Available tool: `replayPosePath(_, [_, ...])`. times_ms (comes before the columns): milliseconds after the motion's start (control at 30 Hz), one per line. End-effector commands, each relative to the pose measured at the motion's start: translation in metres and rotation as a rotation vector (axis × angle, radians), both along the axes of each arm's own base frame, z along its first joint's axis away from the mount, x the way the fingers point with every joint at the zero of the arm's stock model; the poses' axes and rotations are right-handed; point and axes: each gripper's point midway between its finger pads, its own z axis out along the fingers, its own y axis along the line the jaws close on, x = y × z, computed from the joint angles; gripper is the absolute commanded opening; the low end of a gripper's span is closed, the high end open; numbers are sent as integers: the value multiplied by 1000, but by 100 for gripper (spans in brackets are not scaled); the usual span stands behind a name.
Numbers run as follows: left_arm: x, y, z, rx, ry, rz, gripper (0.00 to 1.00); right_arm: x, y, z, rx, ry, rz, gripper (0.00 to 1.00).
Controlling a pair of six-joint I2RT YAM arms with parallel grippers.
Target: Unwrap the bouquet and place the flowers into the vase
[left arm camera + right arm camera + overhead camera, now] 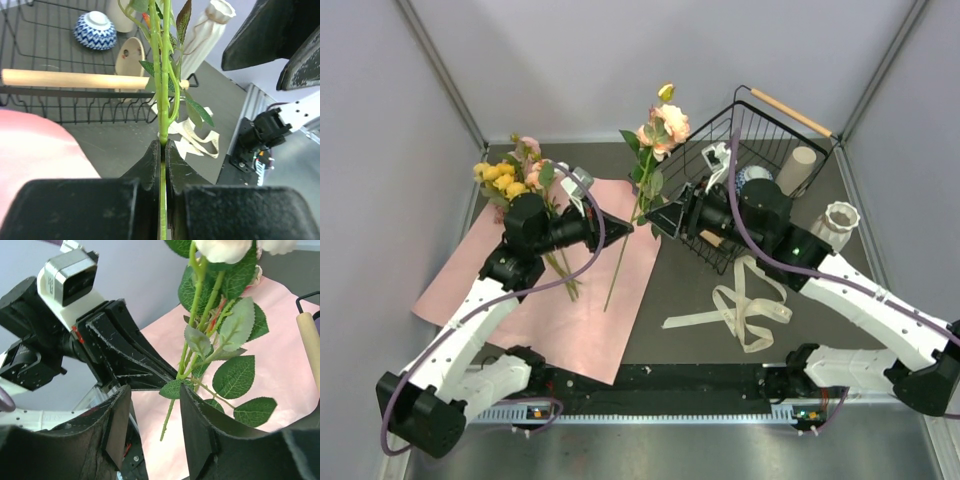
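My left gripper is shut on the green stem of a peach rose flower, which stands upright above the table. My right gripper faces it from the right, open, its fingertips beside the leafy stem; a leaf touches one tip. The bouquet is unwrapped: its pink paper lies flat, with more flowers lying at its far left corner. The white ribbed vase stands at the right, also seen in the left wrist view.
A black wire basket with a wooden handle sits behind my right arm, holding a cream cup and a blue-and-white bowl. The cream ribbon lies loose on the dark mat.
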Motion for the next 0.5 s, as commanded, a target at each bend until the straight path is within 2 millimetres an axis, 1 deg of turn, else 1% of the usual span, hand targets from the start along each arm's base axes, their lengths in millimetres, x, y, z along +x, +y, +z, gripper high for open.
replayPosePath(0, [13,16,14,54,-109,153,0,10,1,26,59,2,-40,42])
replayPosePath(33, [13,17,12,73,-109,163,0,11,4,31,73,8,-35,38])
replayPosePath(100, [18,24,10,93,-111,218,0,13,12,30,69,28,-22,35])
replayPosePath(133, [18,25,8,105,-107,230,0,16,17,28,64,37,-17,32])
replayPosePath(200, [19,29,8,110,-113,252,0,15,23,26,52,45,-10,29])
replayPosePath(333, [23,35,6,125,-114,297,0,12,34,16,42,78,-9,29])
replayPosePath(367, [23,36,6,125,-115,303,0,16,37,12,39,91,-25,29])
replayPosePath(400, [23,36,5,126,-113,306,0,14,42,10,39,103,-28,29])
replayPosePath(433, [24,35,4,127,-107,306,0,15,43,12,52,124,-44,29])
replayPosePath(467, [24,36,4,128,-107,310,0,21,46,6,46,141,-75,29])
